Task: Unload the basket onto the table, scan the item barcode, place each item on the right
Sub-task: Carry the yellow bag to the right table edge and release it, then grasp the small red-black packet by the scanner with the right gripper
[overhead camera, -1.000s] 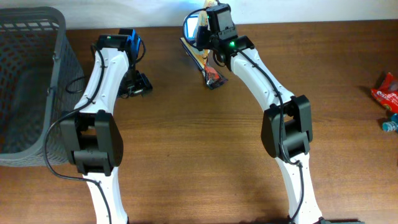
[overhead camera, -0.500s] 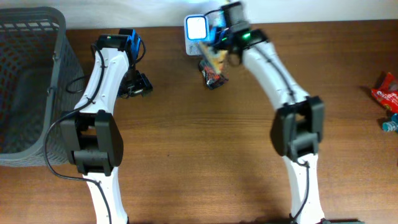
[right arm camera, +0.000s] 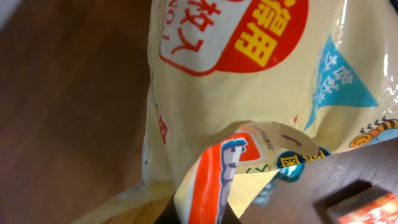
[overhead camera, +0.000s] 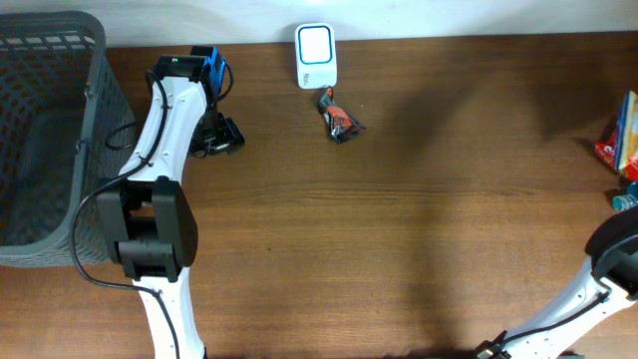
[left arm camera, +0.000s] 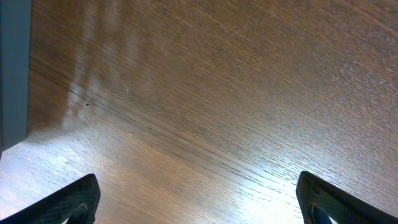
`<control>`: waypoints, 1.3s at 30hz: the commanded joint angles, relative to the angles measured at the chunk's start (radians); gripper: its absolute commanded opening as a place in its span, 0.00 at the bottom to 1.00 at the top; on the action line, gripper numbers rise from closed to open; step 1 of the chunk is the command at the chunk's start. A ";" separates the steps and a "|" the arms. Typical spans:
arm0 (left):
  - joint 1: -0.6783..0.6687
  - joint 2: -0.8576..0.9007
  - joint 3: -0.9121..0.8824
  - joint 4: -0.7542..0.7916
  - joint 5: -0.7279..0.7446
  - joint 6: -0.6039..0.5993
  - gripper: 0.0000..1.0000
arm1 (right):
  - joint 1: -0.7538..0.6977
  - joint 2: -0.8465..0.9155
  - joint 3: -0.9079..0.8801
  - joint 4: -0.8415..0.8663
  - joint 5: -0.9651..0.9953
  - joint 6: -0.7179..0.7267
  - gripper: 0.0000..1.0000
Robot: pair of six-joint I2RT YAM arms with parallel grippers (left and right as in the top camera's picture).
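**Yellow snack packet point(right arm camera: 249, 93) swung away from the scanner to the right edge**

A second ago the right arm point(overhead camera: 608, 269) held this packet up at the white rectangular barcode scanner point(overhead camera: 316, 56), at the far edge of the brown wooden bench point(overhead camera: 399, 249). Now the arm has swept off to the right, and overhead only its lower links show at the near right corner. There the packet shows as a thin yellow strip at the right edge, just beside a red foil packet point(overhead camera: 613, 148).

The right wrist view is filled with the packet, crumpled and close to the lens. The right fingertips show at the bottom edge, on both sides of it. They are closed tight, and the packet appears pinched between them.

The scanner now stands uncovered. A small dark wrapper point(overhead camera: 341, 122) lies just near of it, where it lay before.

The left fingers point(left arm camera: 78, 199) are spread as wide as they go and hold nothing. They have not moved, hovering over bare bench beside the grey mesh basket point(overhead camera: 50, 130).

The pass at the scanner looks finished, though nothing shows whether the barcode was read.
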 commanded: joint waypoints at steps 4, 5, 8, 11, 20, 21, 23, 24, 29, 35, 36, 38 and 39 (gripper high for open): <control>0.000 -0.017 -0.002 -0.002 -0.011 -0.003 0.99 | -0.050 0.076 0.002 0.039 0.005 -0.048 0.16; 0.000 -0.017 -0.002 -0.001 -0.011 -0.003 0.99 | -0.050 0.080 0.002 0.037 0.007 -0.048 0.22; 0.000 -0.017 -0.002 -0.001 -0.011 -0.003 0.99 | -0.050 0.084 0.003 0.003 0.108 -0.047 0.67; 0.000 -0.017 -0.002 -0.001 -0.011 -0.002 0.99 | -0.047 0.065 0.004 -0.044 0.104 -0.047 0.78; 0.000 -0.017 -0.002 -0.001 -0.011 -0.003 0.99 | 0.237 -0.104 0.008 -0.089 -0.669 -0.216 0.96; 0.000 -0.017 -0.002 -0.001 -0.011 -0.003 0.99 | 0.307 -0.097 0.008 -0.120 -0.669 -0.268 0.95; 0.000 -0.017 -0.002 -0.001 -0.011 -0.003 0.99 | 0.459 -0.076 0.007 -0.156 -0.646 -0.379 0.95; 0.000 -0.017 -0.002 -0.002 -0.011 -0.003 0.99 | 0.520 -0.063 0.007 -0.158 -0.623 -0.412 0.96; 0.000 -0.017 -0.002 -0.002 -0.011 -0.003 0.99 | 0.839 0.014 0.006 -0.039 -0.287 -0.443 0.99; 0.000 -0.017 -0.002 -0.001 -0.011 -0.003 0.99 | 1.044 0.171 0.006 0.103 -0.224 -0.571 0.99; 0.000 -0.017 -0.002 -0.001 -0.011 -0.003 0.99 | 1.059 0.191 0.006 0.120 -0.223 -0.571 0.98; 0.000 -0.017 -0.002 -0.001 -0.011 -0.003 0.99 | 1.080 0.240 0.006 0.158 -0.201 -0.571 0.90; 0.000 -0.017 -0.002 -0.002 -0.011 -0.003 0.99 | 1.080 0.257 0.006 0.174 -0.206 -0.570 0.86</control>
